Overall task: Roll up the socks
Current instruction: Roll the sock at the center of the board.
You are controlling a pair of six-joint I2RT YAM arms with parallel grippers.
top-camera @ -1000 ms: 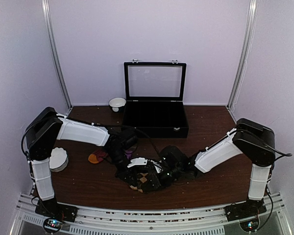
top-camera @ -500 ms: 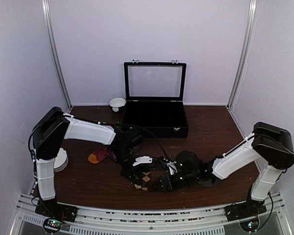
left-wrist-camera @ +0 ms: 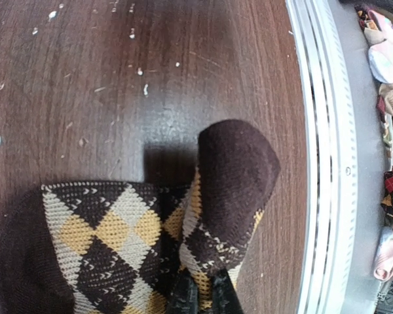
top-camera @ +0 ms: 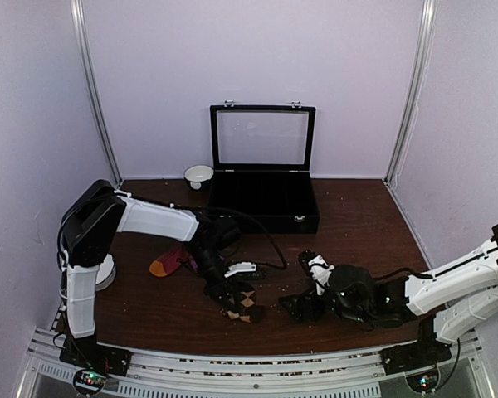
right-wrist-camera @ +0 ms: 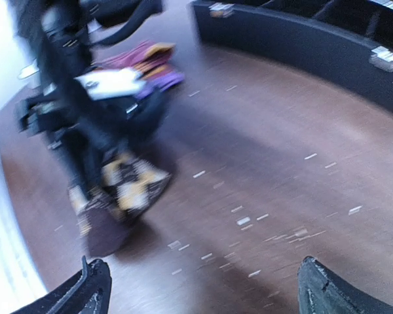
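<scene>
Sock bundles: two. The brown argyle bundle (left-wrist-camera: 111, 235) sits at the left gripper (left-wrist-camera: 196, 291). The magenta bundle (top-camera: 171, 261) lies just behind that gripper.
Arms: two, the left arm (top-camera: 153, 222) and the right arm (top-camera: 452, 278).
Grippers: two; the right gripper (right-wrist-camera: 206, 284) is well apart from both bundles.
Black case (top-camera: 264, 214): one, beyond both grippers.
Lid clasps (top-camera: 229, 104): two.
White bowl (top-camera: 198, 175): one, far beyond the left gripper.
White round dish (top-camera: 106, 270): one, partly hidden.
Metal uprights (top-camera: 94, 91): two.
</scene>
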